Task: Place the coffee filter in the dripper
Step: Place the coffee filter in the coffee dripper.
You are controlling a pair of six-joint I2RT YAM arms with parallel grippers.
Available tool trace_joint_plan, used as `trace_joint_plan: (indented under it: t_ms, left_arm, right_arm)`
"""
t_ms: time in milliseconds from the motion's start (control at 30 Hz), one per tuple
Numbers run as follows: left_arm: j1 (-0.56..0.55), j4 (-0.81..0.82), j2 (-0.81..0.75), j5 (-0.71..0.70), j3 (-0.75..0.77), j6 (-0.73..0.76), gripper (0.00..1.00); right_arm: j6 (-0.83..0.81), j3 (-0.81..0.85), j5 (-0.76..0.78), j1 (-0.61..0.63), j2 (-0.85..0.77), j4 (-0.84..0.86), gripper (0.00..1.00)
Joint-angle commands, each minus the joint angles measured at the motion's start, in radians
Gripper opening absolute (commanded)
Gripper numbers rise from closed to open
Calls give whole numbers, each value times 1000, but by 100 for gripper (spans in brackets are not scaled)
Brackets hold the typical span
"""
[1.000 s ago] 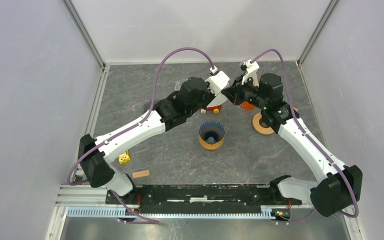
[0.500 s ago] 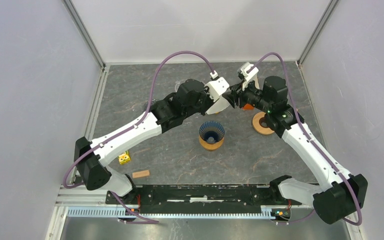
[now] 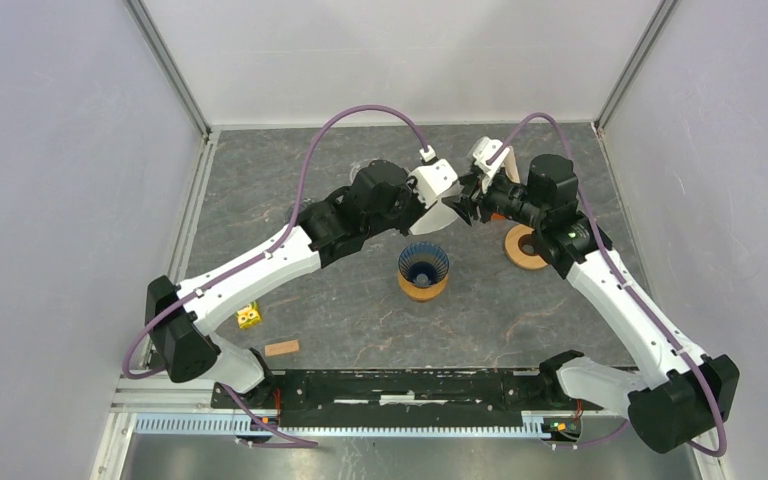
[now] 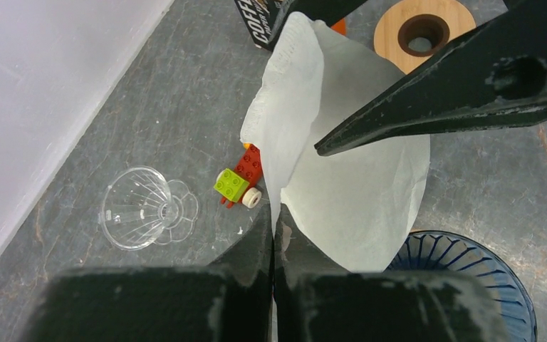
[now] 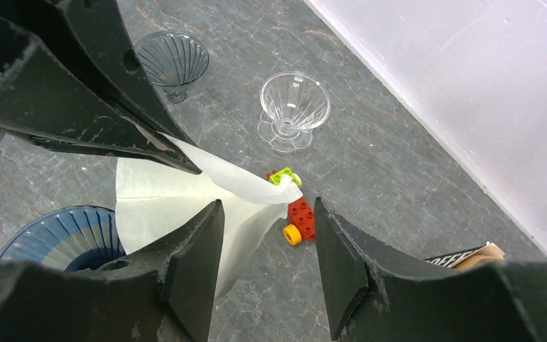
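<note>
The white paper coffee filter (image 3: 428,217) hangs in the air above and behind the dripper (image 3: 423,268), a blue ribbed cone on a wooden base. My left gripper (image 3: 440,205) is shut on one edge of the filter (image 4: 356,185), with the jaws pressed together at the paper (image 4: 274,229). My right gripper (image 3: 467,203) faces it from the right and stands open (image 5: 268,203). The filter's loose flap (image 5: 256,187) lies just ahead of the right gripper's gap, not pinched. The dripper's rim shows below the filter (image 4: 470,263) (image 5: 57,235).
A clear footed glass cup (image 4: 142,206) and a red-and-green toy brick car (image 4: 241,182) sit on the table behind the filter. A smoky footed glass cup (image 5: 173,63) stands farther left. A wooden ring (image 3: 525,246), a yellow block (image 3: 249,316) and a wooden block (image 3: 281,348) also lie about.
My right gripper has opened and let go of the filter's edge. The left gripper still grips the filter, and both wrists have shifted slightly.
</note>
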Motion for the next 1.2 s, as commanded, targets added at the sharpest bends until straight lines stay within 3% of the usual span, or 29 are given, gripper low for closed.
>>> trace_joint_plan:
  t_ms: [0,267,667,967,1167]
  left_arm:
    - [-4,5,-37,35,-6,38,2]
    - [-5,2,-37,38,-5,40,2]
    - [-5,1,-44,34,-13,51,2]
    - [-5,-3,-57,50,-25,74,2]
    - [-4,-19,-62,77,-25,92,2]
  right_arm:
    - [-58,40,-33,-1,-26,12,56]
    - [-121,49,-76,-1,-29,-14,55]
    - [-134,58,-99,-2,-25,-7,30]
    - [-99,92,-48,-1,-26,-20,53]
    - [-138,111,-52,-1,-19,-50,59]
